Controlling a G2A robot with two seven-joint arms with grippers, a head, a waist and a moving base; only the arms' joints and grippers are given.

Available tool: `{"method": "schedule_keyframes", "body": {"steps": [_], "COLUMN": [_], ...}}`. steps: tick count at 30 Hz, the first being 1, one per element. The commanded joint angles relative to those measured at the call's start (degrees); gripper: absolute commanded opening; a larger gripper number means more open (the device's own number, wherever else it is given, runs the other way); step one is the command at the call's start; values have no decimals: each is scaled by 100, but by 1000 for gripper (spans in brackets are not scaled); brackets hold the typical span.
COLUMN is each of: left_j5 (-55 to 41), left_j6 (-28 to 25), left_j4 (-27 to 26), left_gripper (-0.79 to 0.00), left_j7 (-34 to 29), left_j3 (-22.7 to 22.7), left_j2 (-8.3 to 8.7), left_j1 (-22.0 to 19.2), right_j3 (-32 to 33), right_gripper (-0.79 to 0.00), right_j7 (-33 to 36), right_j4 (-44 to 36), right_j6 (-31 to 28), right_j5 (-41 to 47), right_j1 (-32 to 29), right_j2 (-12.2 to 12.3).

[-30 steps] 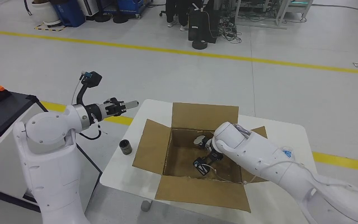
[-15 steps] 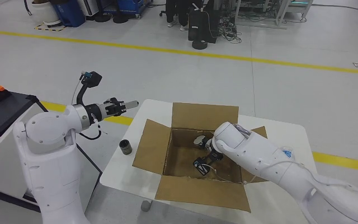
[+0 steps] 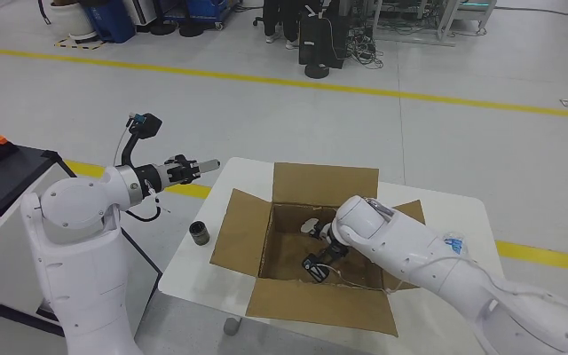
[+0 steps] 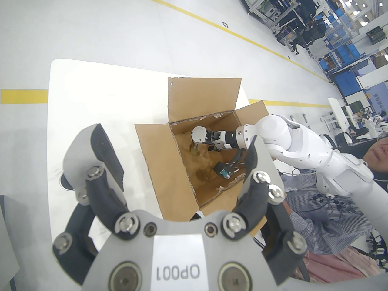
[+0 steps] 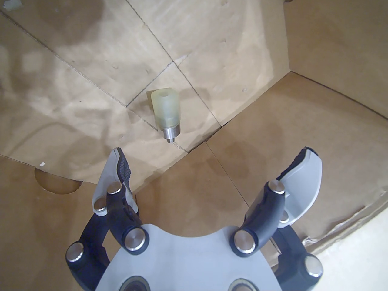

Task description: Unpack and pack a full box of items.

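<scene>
A brown cardboard box (image 3: 324,182) with its four flaps folded outward sits open on the white worktop (image 3: 444,211); the right arm reaches down into it, and the right tool (image 5: 212,155) hangs inside above the box floor, its two fingers spread wide with nothing between them. A pale, translucent plastic cylinder with a short metal tip (image 5: 166,110) lies on its side on the box floor, close to where the bottom flaps meet; its metal tip points towards the right tool, and it lies apart from both fingers. The left tool (image 4: 175,136) is held in the air near the worktop's far left corner, to the side of the box; its dark-padded fingers stand wide apart and grip nothing. A small dark cylinder (image 3: 200,233) stands on the worktop beside the box's left flap, apart from it.
</scene>
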Motion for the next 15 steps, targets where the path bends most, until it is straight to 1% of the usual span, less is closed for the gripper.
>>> {"method": "schedule_keyframes", "body": {"steps": [1,15], "left_j5": [0,0], "left_j6": [0,0], "left_j4": [0,0], "left_gripper": [0,0], "left_j7": [0,0], "left_j3": [0,0], "left_j2": [0,0], "left_j1": [0,0], "right_j3": [-1,-17], "right_gripper": [0,0], "right_j7": [-196,-764], "right_j4": [142,1034], "right_j6": [85,5], "right_j5": [18,-383], "right_j1": [22,40], "right_j2": [-45,-506]}}
